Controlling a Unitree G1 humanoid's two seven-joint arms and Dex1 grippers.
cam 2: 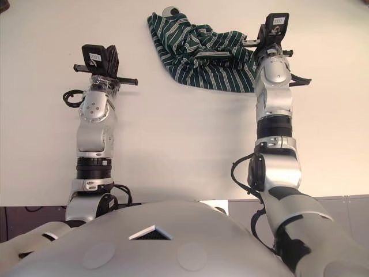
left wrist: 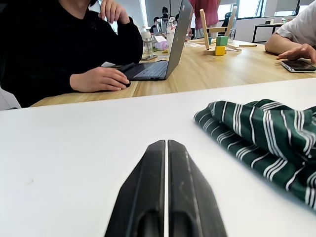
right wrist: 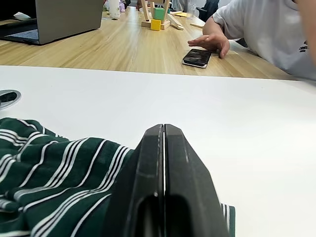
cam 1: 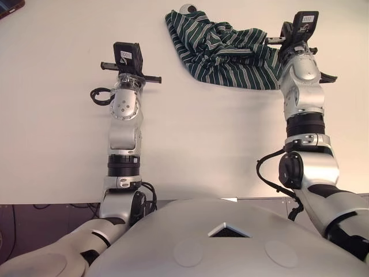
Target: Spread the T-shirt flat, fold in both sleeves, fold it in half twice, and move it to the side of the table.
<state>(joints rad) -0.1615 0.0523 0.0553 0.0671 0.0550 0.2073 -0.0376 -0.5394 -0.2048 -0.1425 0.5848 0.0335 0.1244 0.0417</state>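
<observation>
A dark green T-shirt [cam 1: 225, 52] with white stripes lies crumpled at the far middle-right of the white table [cam 1: 202, 144]. My left gripper [left wrist: 167, 144] is shut with nothing in it, low over bare table to the left of the shirt [left wrist: 261, 133], a short gap away. My right gripper [right wrist: 163, 128] is also shut and sits over the shirt's right edge, striped cloth [right wrist: 49, 168] lying under and beside its fingers. No cloth shows between those fingers. Both arms stretch forward over the table, left arm [cam 1: 125, 109] and right arm [cam 1: 302, 86].
A round cable grommet [cam 1: 187, 8] sits in the tabletop just behind the shirt. Bare white surface lies in front and to the left. Beyond the far edge stands a wooden table [left wrist: 222, 69] with a laptop, a phone, blocks and seated people.
</observation>
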